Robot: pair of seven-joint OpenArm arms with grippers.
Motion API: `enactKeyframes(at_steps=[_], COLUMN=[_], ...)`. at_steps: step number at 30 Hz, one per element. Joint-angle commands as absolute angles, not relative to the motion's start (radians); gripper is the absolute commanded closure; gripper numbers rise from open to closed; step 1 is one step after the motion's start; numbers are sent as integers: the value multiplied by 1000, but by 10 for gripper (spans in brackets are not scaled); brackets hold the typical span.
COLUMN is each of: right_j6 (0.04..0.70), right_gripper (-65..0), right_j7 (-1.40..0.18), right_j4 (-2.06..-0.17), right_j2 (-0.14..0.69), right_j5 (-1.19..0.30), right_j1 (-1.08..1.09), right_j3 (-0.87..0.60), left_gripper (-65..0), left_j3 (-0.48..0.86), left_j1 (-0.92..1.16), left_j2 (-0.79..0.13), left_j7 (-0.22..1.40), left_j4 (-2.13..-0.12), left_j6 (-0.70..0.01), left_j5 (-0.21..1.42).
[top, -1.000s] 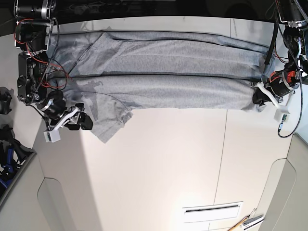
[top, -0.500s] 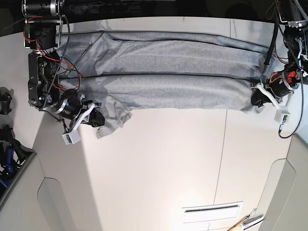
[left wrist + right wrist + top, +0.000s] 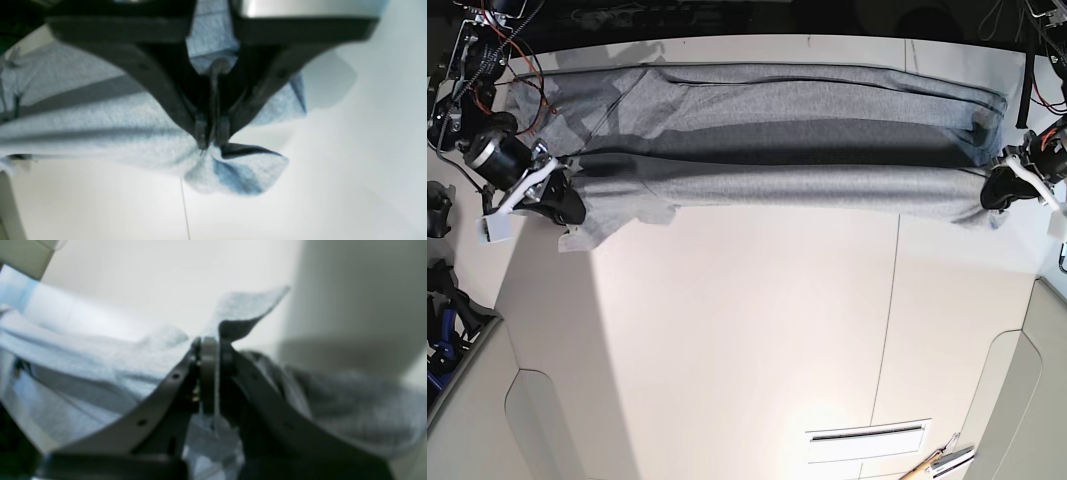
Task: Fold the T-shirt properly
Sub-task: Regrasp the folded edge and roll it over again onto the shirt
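Note:
The grey T-shirt (image 3: 777, 185) lies stretched in a long folded band across the far part of the white table (image 3: 747, 330), plain side showing. My right gripper (image 3: 567, 210) is shut on its near edge by the sleeve at the view's left; the right wrist view shows the fingertips (image 3: 208, 355) pinching a fold of fabric (image 3: 100, 353). My left gripper (image 3: 992, 195) is shut on the hem corner at the view's right; in the left wrist view (image 3: 210, 140) the cloth (image 3: 100, 133) bunches at the tips. The near band hangs taut between both grippers.
A vent slot (image 3: 867, 437) and some tools (image 3: 942, 462) sit at the table's near right edge. Dark equipment (image 3: 442, 300) stands off the table's left side. A seam (image 3: 889, 300) runs down the tabletop.
My right gripper closed on the shirt's edge by the sleeve and pulled it left and back. My left gripper moved right with the hem. The near band is now pulled taut and lifted.

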State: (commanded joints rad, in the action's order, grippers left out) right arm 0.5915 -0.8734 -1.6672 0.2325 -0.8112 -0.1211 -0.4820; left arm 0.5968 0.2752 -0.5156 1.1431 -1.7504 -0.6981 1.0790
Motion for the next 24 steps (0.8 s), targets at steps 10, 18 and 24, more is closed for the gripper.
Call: enactKeyframes(at_steps=[10, 18, 24], right_j6=[590, 592, 599], right_gripper=[-251, -250, -50], right_j7=[-872, -925, -924], right_j4=[-1662, -1666, -1665], right_j2=[230, 229, 204], right_j5=[-811, -958, -960], right_j1=[-245, -244, -245], right_j3=[-496, -604, -600], left_gripper=[-291, -297, -415], left_j3=[595, 692, 735], left_j1=[338, 338, 352], left_j2=[-513, -512, -509], left_j7=[1168, 1163, 1153], left_j4=[-1750, -1750, -1726], left_j6=[-698, -671, -617], left_j5=[1097, 1034, 1012])
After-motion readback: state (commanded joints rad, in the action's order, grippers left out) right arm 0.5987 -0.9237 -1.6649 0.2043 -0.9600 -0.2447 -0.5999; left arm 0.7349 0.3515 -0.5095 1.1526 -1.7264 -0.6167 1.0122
